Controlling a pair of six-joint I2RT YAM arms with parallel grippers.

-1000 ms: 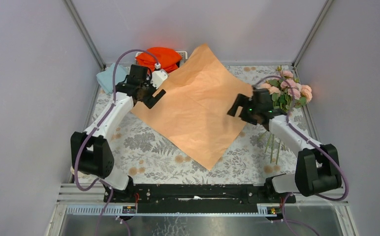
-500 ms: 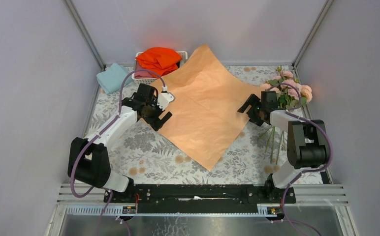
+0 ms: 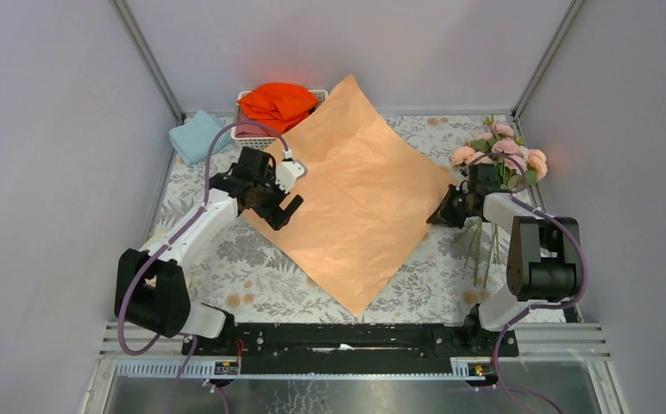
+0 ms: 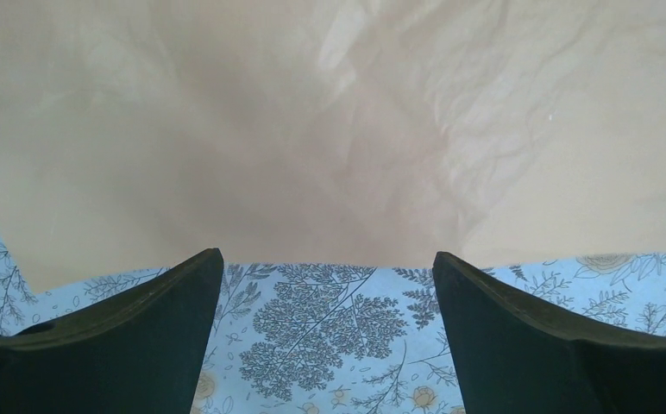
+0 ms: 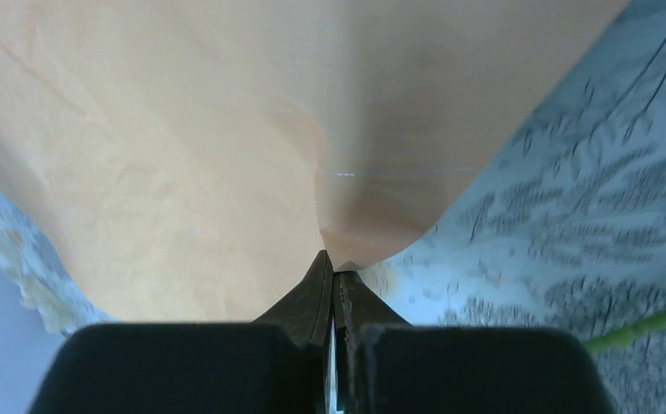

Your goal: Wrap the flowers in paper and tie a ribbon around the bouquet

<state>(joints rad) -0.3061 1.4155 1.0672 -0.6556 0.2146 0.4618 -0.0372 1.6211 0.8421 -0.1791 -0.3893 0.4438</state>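
Note:
The paper (image 3: 355, 190) lies spread on the floral tablecloth, peach-orange face up. My right gripper (image 3: 442, 216) is shut on the paper's right corner, and in the right wrist view the corner (image 5: 364, 233) is pinched between the closed fingertips of that gripper (image 5: 331, 263). My left gripper (image 3: 279, 203) hovers open at the paper's left edge. In the left wrist view its gripper (image 4: 328, 257) has only tablecloth between the fingers, with the paper (image 4: 329, 129) just ahead. The flowers (image 3: 502, 159) lie at the right, pink blooms toward the back. No ribbon is in view.
A bright orange cloth (image 3: 278, 99) sits in a white basket at the back, with a light-blue folded cloth (image 3: 193, 135) to its left. Grey walls close in both sides. Green flower stems (image 3: 480, 250) lie beside the right arm.
My right gripper moved right to the paper's corner and shut on it. The left gripper came forward from the back to the paper's left edge, still open. The paper shifted slightly.

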